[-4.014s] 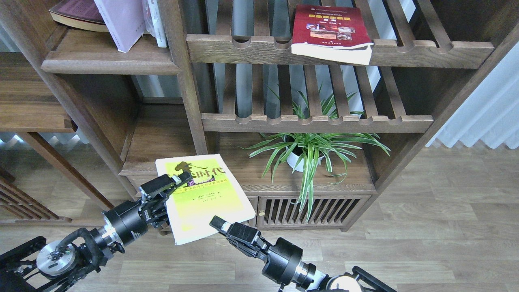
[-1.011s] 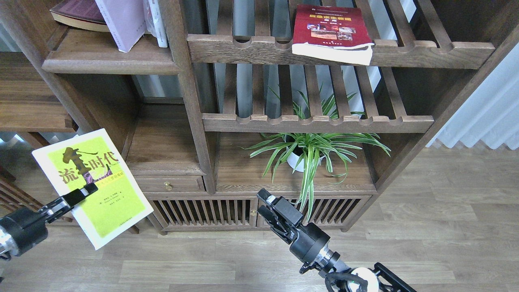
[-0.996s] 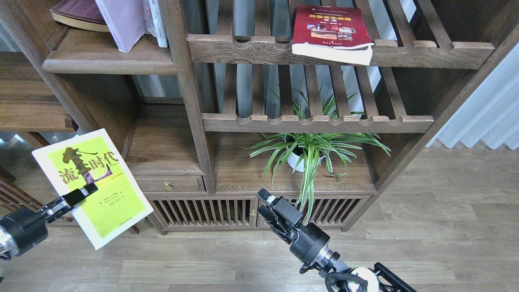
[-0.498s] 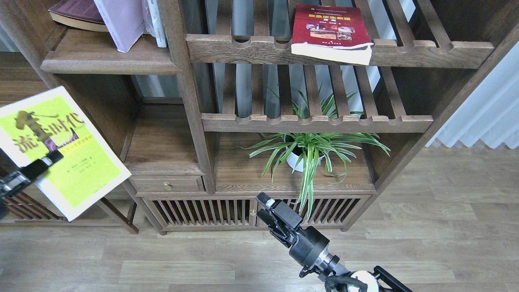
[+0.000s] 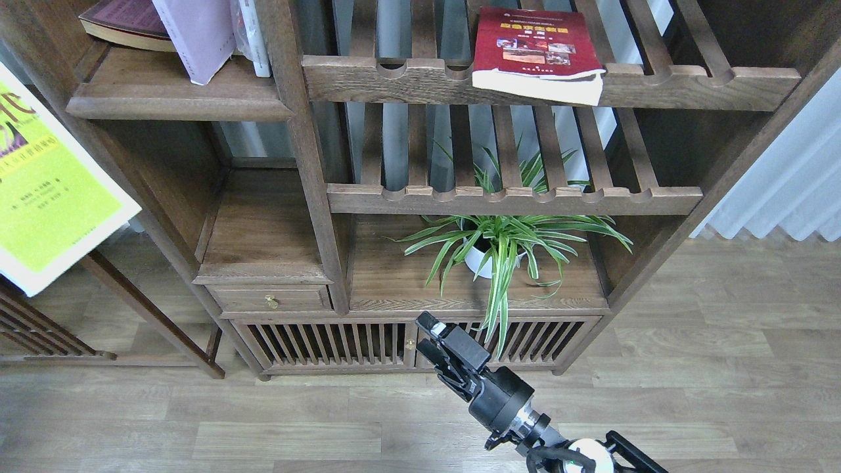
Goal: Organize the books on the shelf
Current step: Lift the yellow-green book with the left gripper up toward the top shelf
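Note:
The yellow-green book (image 5: 49,197) hangs in the air at the far left, tilted and partly cut off by the frame's edge. My left gripper is out of view, so what holds the book is hidden. The white book with the lavender band (image 5: 197,39) stands leaning on the solid shelf (image 5: 177,102) at the upper left. The dark red book (image 5: 535,49) lies flat on the top slatted rack (image 5: 657,89), overhanging its front rail. My right gripper (image 5: 427,334) is low in front of the cabinet, open and holding nothing.
A large maroon book (image 5: 125,20) and a plastic-wrapped white book (image 5: 255,36) share the shelf with the lavender one. A potted spider plant (image 5: 499,246) stands on the lower board under a second slatted rack (image 5: 512,197). A small drawer (image 5: 269,299) and slatted cabinet doors sit below.
The yellow-green book was held in the air in front of the cabinet, then carried left and up until my left gripper left the frame. My right gripper drew back to the right and now holds still.

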`<action>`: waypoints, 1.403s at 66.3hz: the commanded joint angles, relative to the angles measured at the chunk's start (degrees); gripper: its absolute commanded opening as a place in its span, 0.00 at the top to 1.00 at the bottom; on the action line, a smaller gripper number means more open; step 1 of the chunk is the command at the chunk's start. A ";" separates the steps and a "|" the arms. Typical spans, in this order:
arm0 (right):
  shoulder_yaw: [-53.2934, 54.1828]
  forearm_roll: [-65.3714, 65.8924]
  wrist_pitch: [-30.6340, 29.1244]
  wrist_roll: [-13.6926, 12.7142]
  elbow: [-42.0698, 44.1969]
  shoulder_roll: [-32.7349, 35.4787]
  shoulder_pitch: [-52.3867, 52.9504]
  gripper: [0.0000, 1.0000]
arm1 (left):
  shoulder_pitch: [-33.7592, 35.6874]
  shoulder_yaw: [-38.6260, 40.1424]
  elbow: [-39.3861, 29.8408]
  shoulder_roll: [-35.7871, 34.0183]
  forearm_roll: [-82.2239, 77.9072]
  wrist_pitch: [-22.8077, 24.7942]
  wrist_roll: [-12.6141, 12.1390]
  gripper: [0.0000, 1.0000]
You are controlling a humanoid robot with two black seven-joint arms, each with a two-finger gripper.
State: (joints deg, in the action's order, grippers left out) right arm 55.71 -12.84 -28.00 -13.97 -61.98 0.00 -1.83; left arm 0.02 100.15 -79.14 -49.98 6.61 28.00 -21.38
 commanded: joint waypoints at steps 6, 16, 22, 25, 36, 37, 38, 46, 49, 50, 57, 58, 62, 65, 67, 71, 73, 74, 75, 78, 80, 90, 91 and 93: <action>0.02 0.00 0.00 -0.01 0.19 0.00 -0.02 0.01 | 10.17 -1.89 0.22 -4.69 -0.19 0.00 -0.94 0.98; 0.02 0.00 0.00 -0.01 0.19 0.00 -0.02 0.01 | 18.70 -5.58 0.74 -7.50 -0.28 0.00 -1.30 0.98; 0.02 0.00 0.00 -0.01 0.19 0.00 -0.02 0.01 | 24.32 -8.92 1.97 -9.09 -0.54 0.00 -1.47 0.98; 0.10 0.00 0.00 -0.01 0.19 0.00 -0.02 0.01 | 26.43 -10.06 2.76 -9.61 -0.81 0.00 -1.82 0.98; 0.10 0.00 0.00 -0.01 0.19 0.00 -0.02 0.01 | 35.83 -15.86 5.92 -9.53 -4.76 0.00 -3.67 0.98; 0.10 0.00 0.00 -0.01 0.19 0.00 -0.02 0.01 | 36.45 -16.30 6.10 -9.44 -5.11 0.00 -3.67 0.98; 0.02 0.00 0.00 -0.01 0.19 0.00 -0.02 0.01 | 36.89 -16.57 6.19 -9.35 -5.29 0.00 -3.67 0.98; 0.02 0.00 0.00 -0.01 0.19 0.00 0.07 0.01 | 41.38 -20.96 7.33 -8.74 -7.31 0.00 -3.76 0.98; 0.02 0.00 0.00 -0.01 0.19 0.00 0.07 0.01 | 45.68 -25.35 7.69 -6.98 -8.28 0.00 -3.76 0.98; 0.02 0.00 0.00 -0.01 0.19 0.00 0.07 0.01 | 46.03 -25.79 7.77 -6.80 -8.37 0.00 -3.76 0.98; 0.02 0.00 0.00 -0.01 0.19 0.00 0.07 0.01 | 50.43 -29.31 10.32 -3.55 -11.00 0.00 -3.84 0.98; 0.02 0.00 0.00 -0.01 0.19 0.00 0.07 0.01 | 50.78 -29.49 10.58 -3.20 -11.35 0.00 -3.84 0.98; 0.02 0.00 0.00 -0.01 0.19 0.00 0.07 0.01 | 52.10 -30.19 11.90 -1.53 -12.58 0.00 -3.84 0.98; 0.02 0.00 0.00 -0.01 0.19 0.00 0.16 0.01 | 53.24 -30.63 13.22 0.14 -13.72 0.00 -3.93 0.98; 0.02 0.00 0.00 -0.01 0.19 0.00 0.16 0.01 | 53.86 -30.72 13.92 0.84 -14.34 0.00 -3.93 0.98; 0.02 0.00 0.00 -0.01 0.19 0.00 0.16 0.01 | 54.74 -30.81 14.98 1.64 -15.48 0.00 -3.93 0.98; 0.02 0.00 0.00 -0.01 0.19 0.00 0.16 0.01 | 55.09 -30.81 15.24 1.90 -15.84 0.00 -4.02 0.98; 0.02 0.00 0.00 -0.01 0.19 0.00 0.16 0.01 | 55.26 -30.81 15.59 1.99 -16.27 0.00 -4.11 0.98; 0.02 0.00 0.00 -0.01 0.19 0.00 0.16 0.01 | 55.44 -30.81 15.77 1.99 -16.45 0.00 -4.19 0.98; 0.02 0.00 0.00 -0.01 0.19 0.00 0.16 0.01 | 55.62 -30.81 16.39 1.99 -16.80 0.00 -4.46 0.98; 0.02 0.00 0.00 -0.01 0.19 0.00 0.16 0.01 | 55.62 -30.81 16.74 2.08 -16.89 0.00 -4.55 0.98; 0.02 0.00 0.00 -0.01 0.19 0.00 0.25 0.01 | 57.64 -30.54 18.41 3.39 -19.09 0.00 -4.46 0.98; 0.02 0.00 0.00 -0.01 0.19 0.00 0.25 0.01 | 58.16 -30.37 18.76 3.66 -19.61 0.00 -4.29 0.98; 0.02 0.00 0.00 -0.01 0.19 0.00 0.25 0.01 | 58.52 -30.19 18.94 4.18 -19.88 0.00 -3.93 0.98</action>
State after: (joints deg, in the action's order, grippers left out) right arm 55.72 -12.83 -28.00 -13.97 -61.78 0.00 -1.65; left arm 56.64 69.38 -61.52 -47.09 -11.24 28.00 -25.90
